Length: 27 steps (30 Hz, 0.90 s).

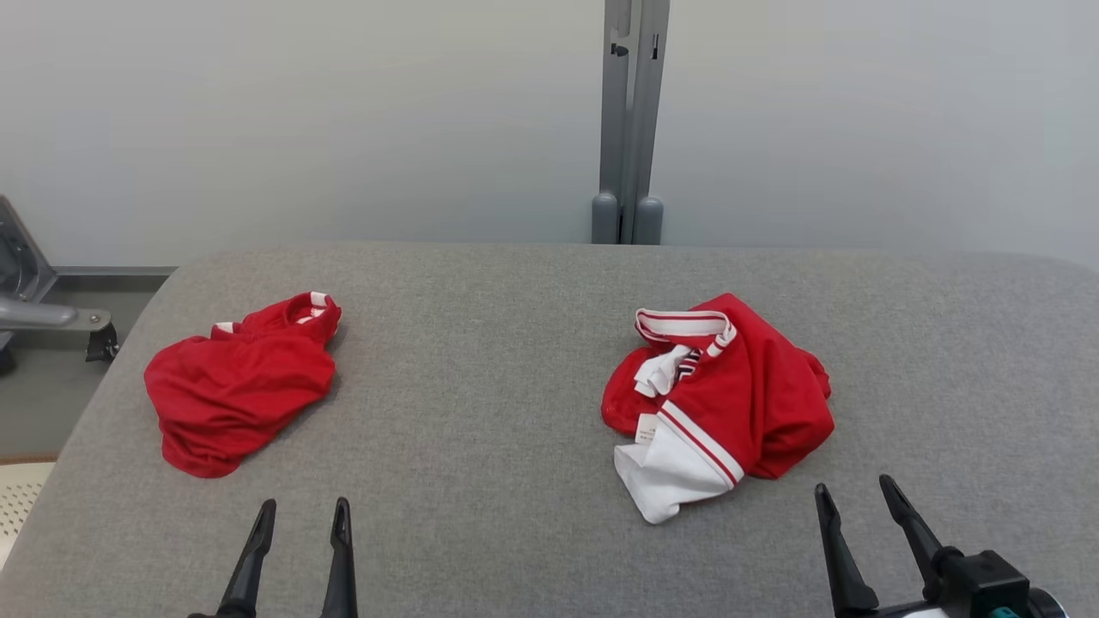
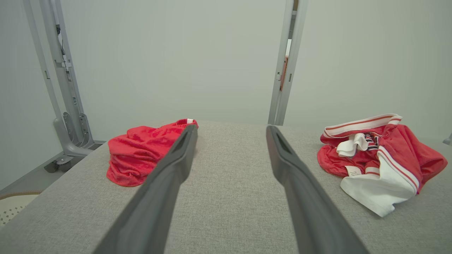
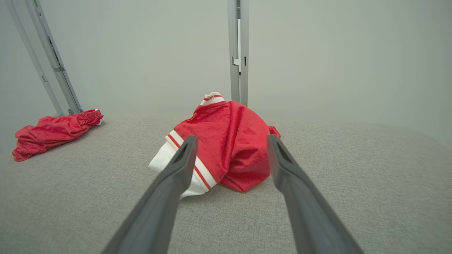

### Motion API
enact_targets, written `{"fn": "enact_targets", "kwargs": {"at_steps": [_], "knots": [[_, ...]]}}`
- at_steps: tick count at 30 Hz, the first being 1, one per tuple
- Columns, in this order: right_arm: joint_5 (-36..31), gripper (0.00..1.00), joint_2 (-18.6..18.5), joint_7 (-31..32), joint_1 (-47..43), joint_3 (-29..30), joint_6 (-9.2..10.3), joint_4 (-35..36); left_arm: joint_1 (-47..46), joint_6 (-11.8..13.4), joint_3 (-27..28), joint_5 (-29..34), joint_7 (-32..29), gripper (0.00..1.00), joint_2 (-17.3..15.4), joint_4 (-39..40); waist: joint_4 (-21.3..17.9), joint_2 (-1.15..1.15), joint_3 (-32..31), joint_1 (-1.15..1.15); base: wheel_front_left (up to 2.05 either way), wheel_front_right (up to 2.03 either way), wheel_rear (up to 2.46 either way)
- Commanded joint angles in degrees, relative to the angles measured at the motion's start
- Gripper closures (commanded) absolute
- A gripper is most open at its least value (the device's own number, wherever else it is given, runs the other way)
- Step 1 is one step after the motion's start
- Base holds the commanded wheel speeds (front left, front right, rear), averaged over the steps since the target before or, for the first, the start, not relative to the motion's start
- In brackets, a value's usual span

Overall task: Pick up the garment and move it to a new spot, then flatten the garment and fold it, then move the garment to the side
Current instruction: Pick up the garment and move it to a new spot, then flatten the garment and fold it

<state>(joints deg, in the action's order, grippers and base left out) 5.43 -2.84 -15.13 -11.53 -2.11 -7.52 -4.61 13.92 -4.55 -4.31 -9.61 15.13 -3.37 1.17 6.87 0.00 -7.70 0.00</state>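
Head view: the garment (image 1: 721, 395), a crumpled red jersey with 1 white sleeve (image 1: 678, 481) spilling toward me, lies on the right half of the grey table (image 1: 515, 283), just beyond my right gripper (image 1: 854, 483). That gripper and my left gripper (image 1: 305, 502) both have their 2 fingers spread wide, holding nothing and clear of all cloth.

Risks, as I judge them: a 2nd red heap (image 1: 240, 386) sits well apart on the left, and I could reach for the wrong pile. A pinch on the bunched jersey may catch several layers or only the sleeve, so it would lift as a knot rather than open.

Hidden: any lettering or number is folded inside, and the tag (image 2: 353, 170) is too small to read. I cannot tell what the left heap is. Both grippers' bases run off the lower edge.
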Motion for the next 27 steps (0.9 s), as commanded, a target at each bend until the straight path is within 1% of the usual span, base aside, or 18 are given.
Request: {"fn": "enact_targets", "kwargs": {"at_steps": [1, 7, 10, 13, 19, 27], "knots": [[-0.05, 0.0, -0.1, -0.04, -1.37, 0.27, 0.05, 0.32, 1.05, -0.56, 0.07, 1.0, 0.03, 0.0, 0.17, 0.02, 0.35, 0.0, -0.74, 0.0, 0.0, 0.0, 0.0], [0.24, 0.0, -0.1, -0.04, -3.21, 0.44, 0.05, 0.75, 1.46, -1.3, 0.34, 2.0, 0.03, 0.0, 0.43, -0.82, -0.06, 0.0, -1.21, 0.0, 0.0, 0.0, 0.0], [-0.85, 0.0, -0.1, -0.04, -3.11, 0.65, 0.05, 0.9, 1.35, -1.56, 0.03, 2.34, 0.03, 0.0, 0.47, -1.3, -0.35, 0.0, -1.09, 0.0, 0.0, 0.0, 0.0], [-1.26, 0.0, -0.1, -0.04, -2.79, 0.46, 0.05, 0.97, 1.14, -1.91, -0.4, 1.62, 0.03, 0.0, 0.48, -1.82, -0.55, 0.0, -0.91, 0.0, 0.0, 0.0, 0.0], [-0.56, 0.0, -0.1, -0.04, -2.27, -0.18, 0.05, 0.91, 0.61, -2.14, -0.89, 1.25, 0.03, 0.0, 0.48, -2.61, -0.89, 0.0, -0.54, 0.0, 0.0, 0.0, 0.0], [-0.34, 0.0, -0.1, -0.04, -1.92, -0.42, 0.05, 0.95, -0.01, -2.05, -1.56, 2.3, 0.03, 0.0, 0.48, -2.76, -1.34, 0.0, -0.28, 0.0, 0.0, 0.0, 0.0]]}}
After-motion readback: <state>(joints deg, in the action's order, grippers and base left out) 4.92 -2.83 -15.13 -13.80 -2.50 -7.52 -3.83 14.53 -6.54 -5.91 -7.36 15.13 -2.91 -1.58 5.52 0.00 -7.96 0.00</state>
